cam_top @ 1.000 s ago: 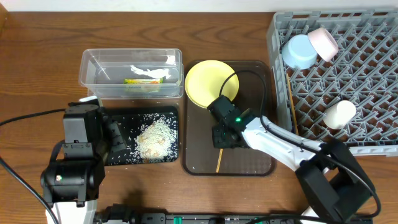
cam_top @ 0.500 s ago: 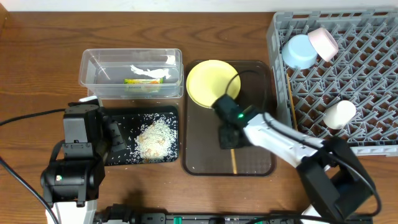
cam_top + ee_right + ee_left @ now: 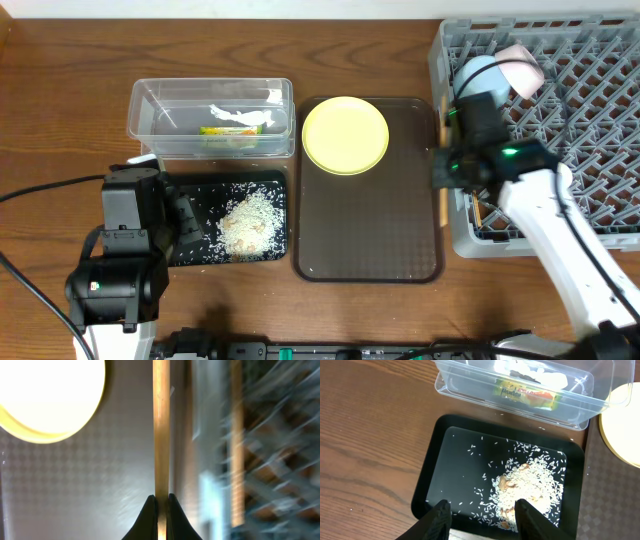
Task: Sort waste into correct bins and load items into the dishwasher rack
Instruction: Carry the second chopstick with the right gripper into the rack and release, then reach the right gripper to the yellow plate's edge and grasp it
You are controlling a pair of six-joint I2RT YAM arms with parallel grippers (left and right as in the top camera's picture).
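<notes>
Extends the right arm [image 3: 550,230] across the scene, white forearm slanting back from the black wrist, a green light lit just behind the pincer. Clamps the right pincer [image 3: 161,505] on a wooden chopstick [image 3: 161,435], both black fingertips pressed flat against its sides, shaft running straight ahead of the pincer. Holds the left arm [image 3: 125,240] folded compactly, joints stacked directly behind its pincer, another green light glowing further back. Shows the left pincer [image 3: 482,512] parted, two dark fingers [image 3: 441,512] spread well apart, tips pointing forward and downward, camera looking out between them.
</notes>
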